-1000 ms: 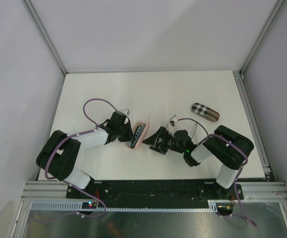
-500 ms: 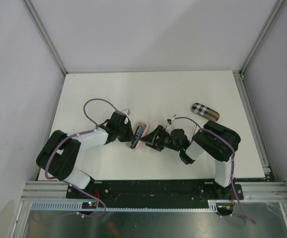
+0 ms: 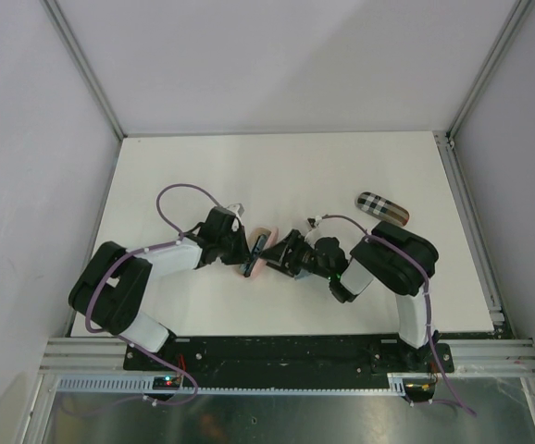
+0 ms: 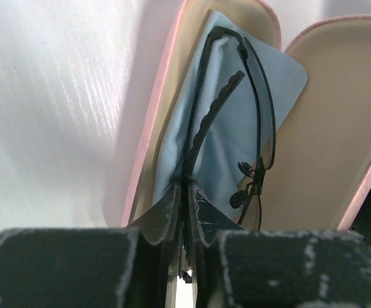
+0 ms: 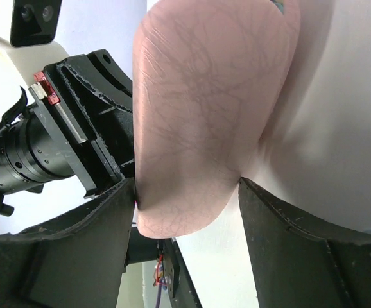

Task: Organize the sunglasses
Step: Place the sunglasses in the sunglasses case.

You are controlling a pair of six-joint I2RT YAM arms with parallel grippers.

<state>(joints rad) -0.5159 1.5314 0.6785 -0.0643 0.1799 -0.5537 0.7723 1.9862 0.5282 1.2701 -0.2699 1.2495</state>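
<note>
left: my left fingers (image 4: 187, 204) clamped on wire sunglasses (image 4: 215, 110), near end | they lie on blue cloth (image 4: 237, 122) in open pink case (image 4: 330, 128) | light, thin, bendable: i'd hold frame, never lenses | right: my right fingers (image 5: 187, 192) apart astride case shell, can't tell if gripping

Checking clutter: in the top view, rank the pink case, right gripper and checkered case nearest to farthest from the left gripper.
1. pink case, at the left gripper's tips, which pinch the sunglasses inside
2. right gripper, just right of that case
3. checkered case, far back right
</note>
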